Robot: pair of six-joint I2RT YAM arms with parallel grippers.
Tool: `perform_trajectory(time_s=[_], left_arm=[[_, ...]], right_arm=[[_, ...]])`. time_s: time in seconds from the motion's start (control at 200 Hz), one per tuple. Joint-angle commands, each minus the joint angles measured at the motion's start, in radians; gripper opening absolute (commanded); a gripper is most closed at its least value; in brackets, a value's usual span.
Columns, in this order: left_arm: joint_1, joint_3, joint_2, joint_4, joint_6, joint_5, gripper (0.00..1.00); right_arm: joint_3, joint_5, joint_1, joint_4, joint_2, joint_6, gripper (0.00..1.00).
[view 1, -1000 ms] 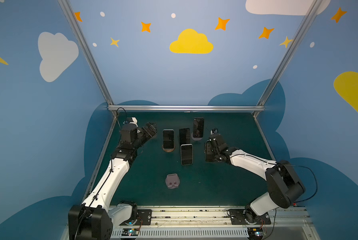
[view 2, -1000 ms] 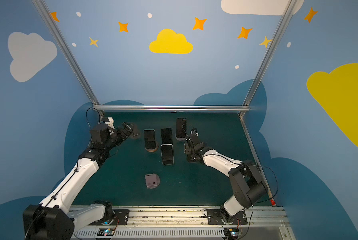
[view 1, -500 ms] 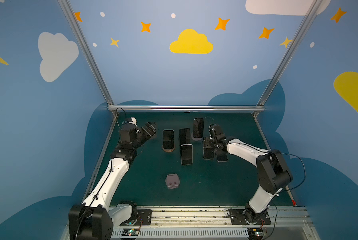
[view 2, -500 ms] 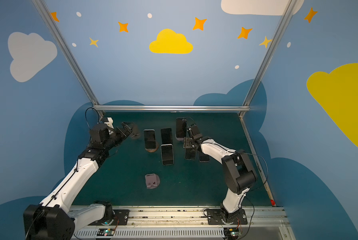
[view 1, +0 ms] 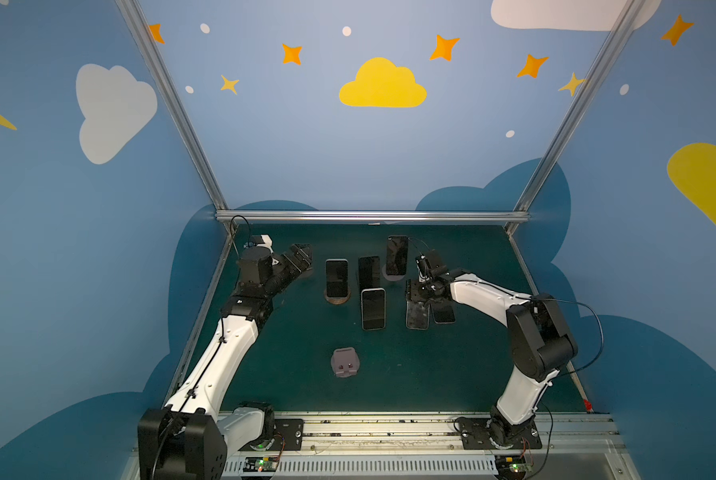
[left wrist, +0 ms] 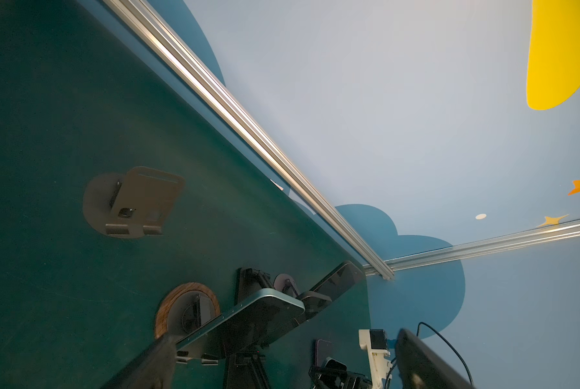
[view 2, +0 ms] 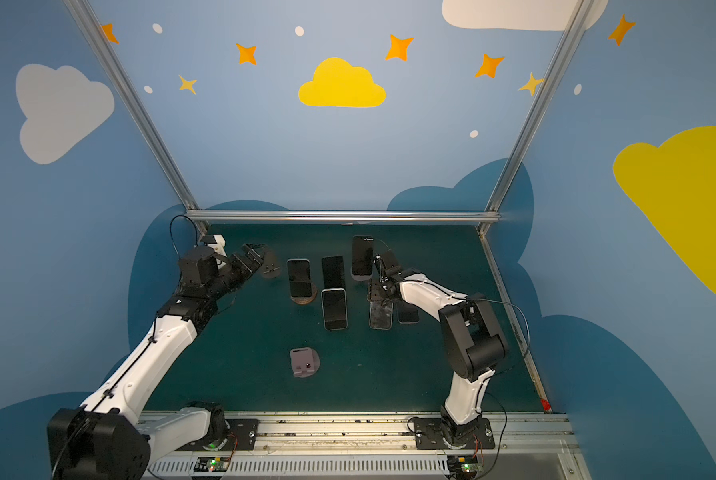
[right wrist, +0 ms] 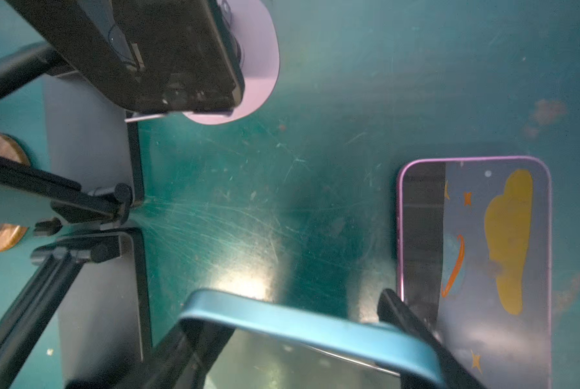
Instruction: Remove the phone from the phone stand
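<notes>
Phone (view 1: pixel 417 316), blue-edged, sat clamped at its top end in the right claw (view 1: pixel 417 297), low at the worktop (view 1: pixel 452 374), just beside a purple phone (view 1: pixel 444 312). Removal looked done, with the set-down in hand; the next move called for letting go and lifting clear. Left claw (view 1: pixel 301 258) gaped wide and empty.

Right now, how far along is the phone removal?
Done: the purple-rimmed phone lies flat. In hand: the right end effector grips the blue phone, low beside the purple one. Remaining: four propped phones; the left end effector is open.
</notes>
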Motion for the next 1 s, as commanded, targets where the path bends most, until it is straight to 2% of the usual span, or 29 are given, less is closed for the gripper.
perform_trajectory(time_s=[0.0, 0.195, 0.551, 0.801, 0.996], left_arm=[[0.004, 0.02, 0.003, 0.025, 0.003, 0.007, 1.0], [0.006, 0.02, 0.005, 0.027, -0.001, 0.012, 1.0], [0.01, 0.019, 0.009, 0.031, -0.003, 0.013, 1.0], [0.012, 0.019, 0.009, 0.03, -0.003, 0.017, 1.0], [0.013, 0.019, 0.01, 0.03, -0.004, 0.015, 1.0]], right_arm=[[0.011, -0.001, -0.006, -0.019, 0.002, 0.004, 0.57], [0.055, -0.004, -0.012, -0.032, 0.055, -0.007, 0.57], [0.036, -0.014, -0.004, -0.015, 0.091, 0.002, 0.58], [0.035, -0.054, -0.004, 0.015, 0.107, -0.062, 0.6], [0.054, -0.036, -0.007, 0.0, 0.132, -0.083, 0.61]])
